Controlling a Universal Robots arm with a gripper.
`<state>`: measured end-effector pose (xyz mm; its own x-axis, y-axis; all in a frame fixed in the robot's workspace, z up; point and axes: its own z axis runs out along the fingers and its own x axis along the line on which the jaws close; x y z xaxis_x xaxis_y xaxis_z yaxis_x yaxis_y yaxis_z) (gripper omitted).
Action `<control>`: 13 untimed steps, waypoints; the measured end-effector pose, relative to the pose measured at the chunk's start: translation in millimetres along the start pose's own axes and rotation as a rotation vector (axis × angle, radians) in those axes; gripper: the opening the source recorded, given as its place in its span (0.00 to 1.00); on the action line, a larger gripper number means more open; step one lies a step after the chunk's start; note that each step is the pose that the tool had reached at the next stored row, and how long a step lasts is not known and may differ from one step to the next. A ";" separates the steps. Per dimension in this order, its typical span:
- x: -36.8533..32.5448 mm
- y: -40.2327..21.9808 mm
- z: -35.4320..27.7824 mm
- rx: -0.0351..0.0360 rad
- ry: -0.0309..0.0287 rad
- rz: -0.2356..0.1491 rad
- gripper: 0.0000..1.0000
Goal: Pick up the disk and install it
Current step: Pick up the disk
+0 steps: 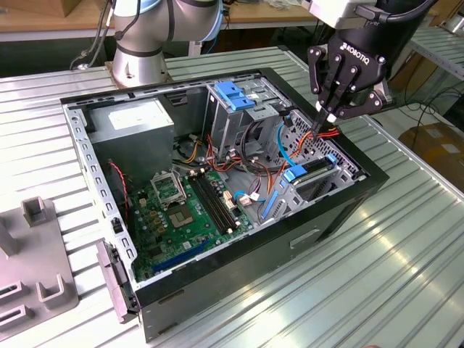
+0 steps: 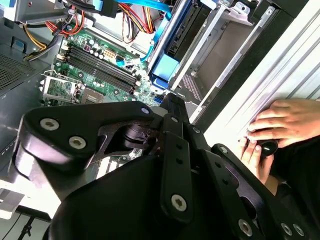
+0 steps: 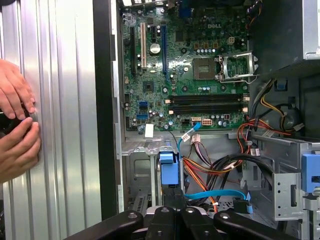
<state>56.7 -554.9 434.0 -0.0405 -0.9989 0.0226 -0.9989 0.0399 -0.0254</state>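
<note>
Disk [image 1: 313, 172] looks already slotted into the case [image 1: 217, 284] at the exterior view's right; gripper [image 1: 327, 114] hovers just above, fingers [image 1: 336, 85] together, empty; seating unconfirmed.

**Gripper over the open case, the disk's blue carrier just ahead of it**

The gripper [image 3: 173, 200] is over the open computer case [image 3: 106, 100], and the blue carrier end of the disk [image 3: 168, 167] sits just in front of its tips. Close beside it a thin blue cable [image 3: 215, 195] lies near a bundle of orange and black wires [image 3: 215, 162]. Farther ahead is the green motherboard [image 3: 185, 65]. To one side of the gripper stands a metal cage [image 3: 287, 185] with a blue tab [image 3: 310, 172]. To the other side, past the case wall, a person's two hands [image 3: 17, 145] rest on the ribbed metal table [image 3: 60, 125].
</note>
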 end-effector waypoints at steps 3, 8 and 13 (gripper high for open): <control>-0.1 -1.4 1.5 0.0000 0.0001 0.000 0.10; -0.4 -5.9 5.5 0.0000 0.0002 0.000 0.10; -0.5 -6.6 9.9 0.0000 0.0003 0.000 0.10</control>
<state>63.6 -554.9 424.2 -0.0404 -0.9989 0.0229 -0.9989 0.0398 -0.0254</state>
